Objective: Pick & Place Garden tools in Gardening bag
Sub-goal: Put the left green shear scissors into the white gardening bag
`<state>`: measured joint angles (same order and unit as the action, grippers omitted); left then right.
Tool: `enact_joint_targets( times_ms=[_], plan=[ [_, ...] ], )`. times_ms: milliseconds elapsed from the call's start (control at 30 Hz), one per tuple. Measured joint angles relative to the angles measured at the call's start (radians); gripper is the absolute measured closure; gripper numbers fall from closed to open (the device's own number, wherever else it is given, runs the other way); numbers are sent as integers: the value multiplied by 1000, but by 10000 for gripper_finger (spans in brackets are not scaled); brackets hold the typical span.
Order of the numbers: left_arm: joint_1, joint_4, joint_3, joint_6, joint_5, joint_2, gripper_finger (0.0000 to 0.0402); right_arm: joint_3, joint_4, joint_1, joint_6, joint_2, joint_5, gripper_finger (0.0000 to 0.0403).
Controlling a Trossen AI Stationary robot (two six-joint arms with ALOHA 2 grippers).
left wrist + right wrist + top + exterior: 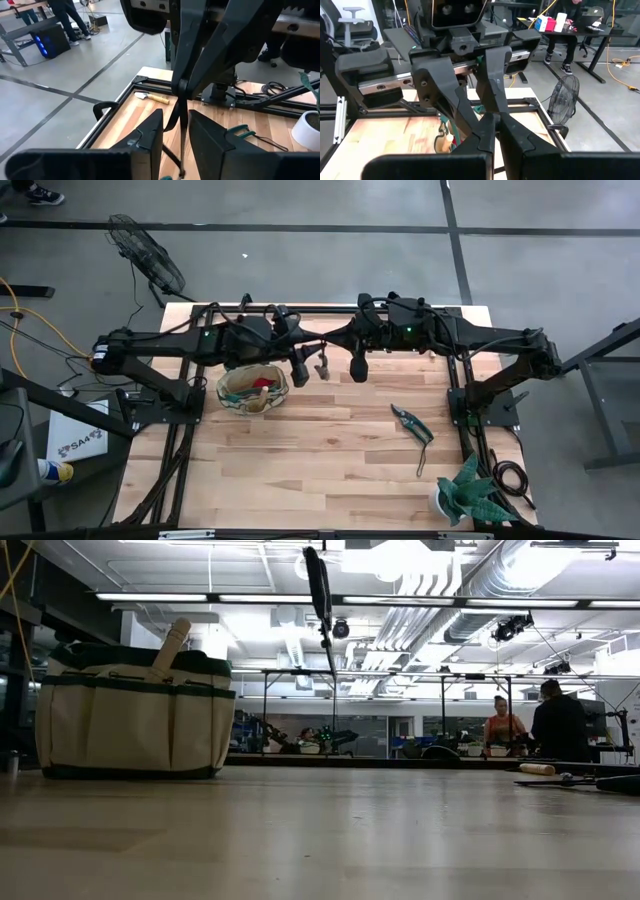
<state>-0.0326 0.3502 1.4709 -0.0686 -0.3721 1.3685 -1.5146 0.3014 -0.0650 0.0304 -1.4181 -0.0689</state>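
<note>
The left end effector (298,372) hangs at upper centre of the overhead frame, just right of the bag (251,389), its fingers (150,134) a narrow gap apart with the thin cord of a tool between them. The right end effector (358,367) is pinched shut on the cord beside it. The tool hangs below them in the air, shears (412,426) sit at centre right, and a wooden handle (170,648) sticks out of the bag.

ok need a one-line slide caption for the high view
Both arms handing over a tool near the table's far edge; gardening bag holds tools, green-handled pruning shears and potted plant remain on the table.
</note>
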Motion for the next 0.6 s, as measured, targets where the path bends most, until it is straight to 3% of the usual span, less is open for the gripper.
enact_joint_targets(
  times_ms=[200, 367, 600],
  plan=[
    [0, 1, -1, -13, 1, 0, 328, 0, 0, 0, 0, 0, 0, 399],
    [0, 1, -1, -15, 2, 0, 388, 0, 1, 0, 0, 0, 1, 399],
    [0, 7, -1, -15, 2, 0, 398, 0, 2, 0, -3, 0, 19, 399]
  ],
)
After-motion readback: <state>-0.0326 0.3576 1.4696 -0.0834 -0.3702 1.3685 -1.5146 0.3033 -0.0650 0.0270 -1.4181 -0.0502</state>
